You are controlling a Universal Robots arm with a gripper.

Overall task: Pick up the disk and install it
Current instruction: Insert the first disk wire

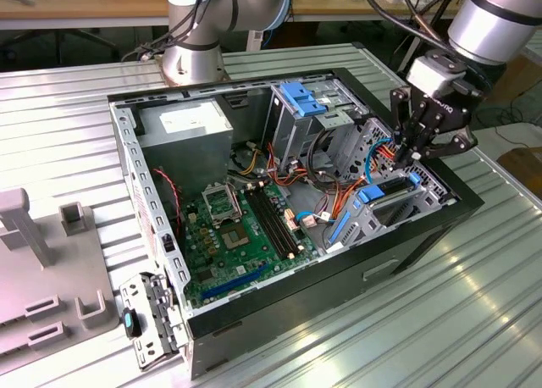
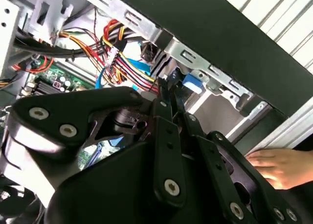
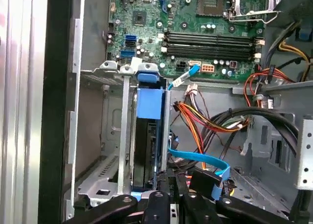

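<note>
Disk [image 3: 146, 136] meets the gripper [image 3: 170, 187] at its near end. In the first wrist view the fingertips sit right at that end. Jaws drawn together, tips meeting in a narrow point in the second wrist view. Cannot tell whether anything is nipped between them.

Disk stands on edge inside a slot of the silver drive cage [image 3: 105, 136], dark body down in the slot, bright blue rail and end tab toward the motherboard [image 3: 205, 33]. From the exterior view the disk [image 1: 391, 200] lies in the bay at the front corner of the computer case [image 1: 339, 278], on the exterior view's right. The gripper [image 1: 406, 157] points down just above it.

Beside the jaws:
- a flat blue cable [image 3: 195, 158] curling past the disk
- a bundle of orange, red and yellow wires [image 3: 205, 121] just beyond it
- a small blue tab [image 2: 193, 82] on the cage edge, just beside the gripper [image 2: 165, 84] tips

Farther out:
- a paler blue bracket [image 1: 301, 98] tops a second cage on the exterior view's far side of the case
- power supply [image 1: 186, 121] in the rear corner
- a person's hand [image 2: 279, 168] rests outside the case wall

Case lies open on a ribbed metal table [image 1: 406, 337]. Grey fixture block [image 1: 51, 269] well apart, on the exterior view's left.
</note>
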